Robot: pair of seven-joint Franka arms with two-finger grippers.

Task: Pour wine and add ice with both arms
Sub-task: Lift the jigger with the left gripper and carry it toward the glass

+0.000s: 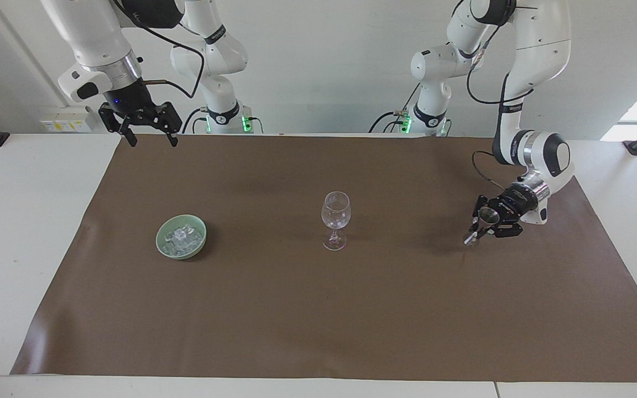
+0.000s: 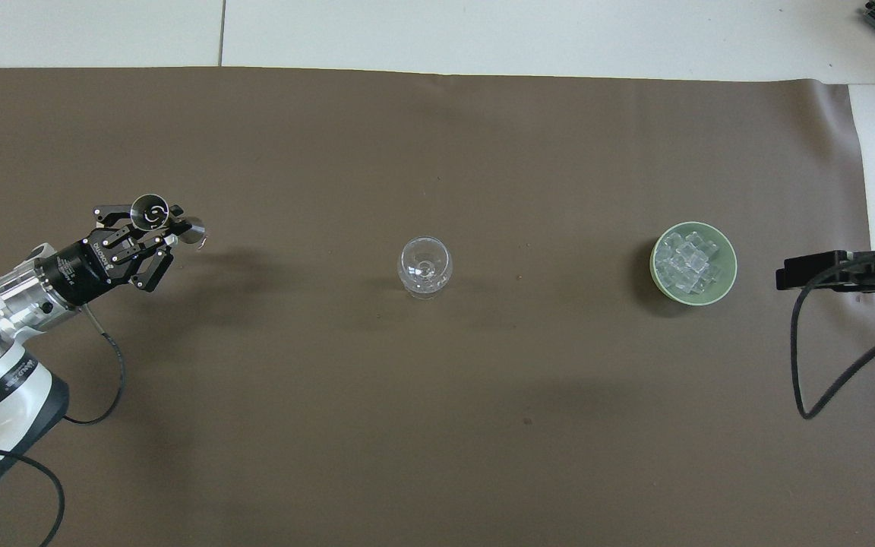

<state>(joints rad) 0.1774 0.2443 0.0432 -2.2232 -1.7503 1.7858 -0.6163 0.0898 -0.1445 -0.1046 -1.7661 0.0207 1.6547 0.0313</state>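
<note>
- Ice [image 1: 181,236], a small pile of clear, glassy, irregular cubes, lies in a round pale green bowl [image 1: 162,246] toward the right arm's end of the table; in the overhead view we see the cubes [image 2: 684,260] filling most of the bowl [image 2: 728,283].
- We find a clear stemmed wine glass [image 1: 335,219] upright near the middle of the brown mat [image 1: 318,309], well apart from the bowl; from above its round mouth [image 2: 424,267] looks empty.
- We see the left arm's black clawed gripper [image 1: 483,224] held nearly level over the mat toward the left arm's end of the table, well apart from the glass.
- Its fingers are closed on a small silver metal measuring cup [image 1: 485,216], whose open mouth shows as a ring in the overhead view [image 2: 149,212], where the gripper [image 2: 150,232] holds it.
- A second small silver end [image 2: 194,230] juts out just beside that cup, at the gripper's tip; we cannot tell whether it is part of the same piece.
- We see the right arm's black clawed gripper [image 1: 149,134] waiting high above the right arm's end of the mat, its claw spread wide and holding nothing.
- In the overhead view only a black bracket [image 2: 825,272] and cable of the right arm show.
</note>
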